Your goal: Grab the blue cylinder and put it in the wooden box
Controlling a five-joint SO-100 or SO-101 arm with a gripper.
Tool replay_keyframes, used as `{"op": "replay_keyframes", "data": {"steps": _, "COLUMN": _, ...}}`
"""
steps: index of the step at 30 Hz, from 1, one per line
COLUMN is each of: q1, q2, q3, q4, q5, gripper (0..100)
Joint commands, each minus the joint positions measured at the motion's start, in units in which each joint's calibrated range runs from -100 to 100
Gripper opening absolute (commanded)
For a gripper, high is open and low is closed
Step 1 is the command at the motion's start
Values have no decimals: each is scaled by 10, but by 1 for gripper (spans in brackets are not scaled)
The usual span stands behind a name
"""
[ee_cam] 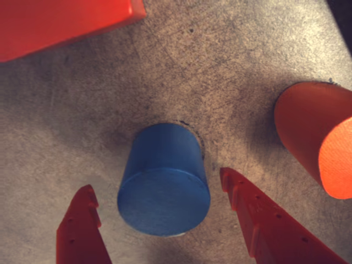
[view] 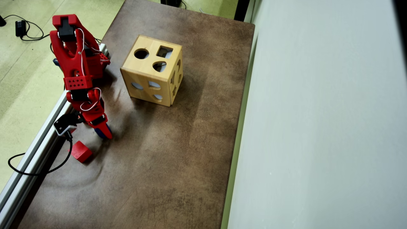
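Observation:
The blue cylinder (ee_cam: 164, 184) stands on the brown table, its flat round end facing the wrist camera. My gripper (ee_cam: 155, 179) is open and straddles it: one red finger (ee_cam: 82, 231) is left of it and the other (ee_cam: 264, 220) right of it, with a gap on each side. In the overhead view my gripper (view: 104, 132) is low at the table's left edge, and the cylinder is almost hidden under it. The wooden box (view: 152, 76), a light cube with cut-out holes, stands apart at the back middle of the table.
A red cube (view: 81, 151) lies near the left table edge, also at the top left of the wrist view as the red cube (ee_cam: 60, 22). A red rounded block (ee_cam: 322, 137) lies right of the cylinder. An aluminium rail (view: 35, 146) runs along the left edge.

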Motion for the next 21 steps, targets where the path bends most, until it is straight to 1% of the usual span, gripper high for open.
{"op": "replay_keyframes", "data": {"steps": 1, "q1": -3, "q2": 7, "q3": -34, "q4": -13, "q5": -2, "gripper": 35}}
{"op": "replay_keyframes", "data": {"steps": 11, "q1": -3, "q2": 40, "q3": -46, "q4": -18, "q5": -2, "gripper": 35}}
{"op": "replay_keyframes", "data": {"steps": 21, "q1": 2, "q2": 36, "q3": -46, "q4": -17, "q5": -2, "gripper": 35}}
